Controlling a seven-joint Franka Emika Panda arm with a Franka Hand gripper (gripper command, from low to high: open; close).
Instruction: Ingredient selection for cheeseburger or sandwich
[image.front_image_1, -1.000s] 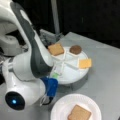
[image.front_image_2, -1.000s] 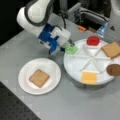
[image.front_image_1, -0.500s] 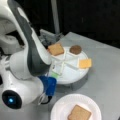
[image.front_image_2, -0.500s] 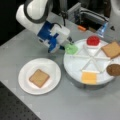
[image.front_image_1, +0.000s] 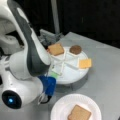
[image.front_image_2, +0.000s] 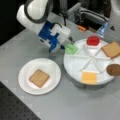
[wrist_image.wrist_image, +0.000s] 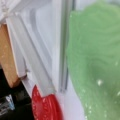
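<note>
Lettuce (image.front_image_2: 71, 48) in segmented tray (image.front_image_2: 75, 65), tool (image.front_image_2: 67, 43) right at it.
Tool grip state: open; wrist blue-white. Wrist view filled by lettuce (wrist_image.wrist_image: 95, 62), tomato (wrist_image.wrist_image: 46, 106) below. Tray also has tomato (image.front_image_2: 93, 40), bread square (image.front_image_2: 111, 49), patty (image.front_image_2: 114, 69), cheese (image.front_image_2: 89, 77). Second bread square (image.front_image_2: 39, 78) on paper plate (image.front_image_2: 25, 72), on grey table (image.front_image_2: 75, 105). No readable text.
</note>
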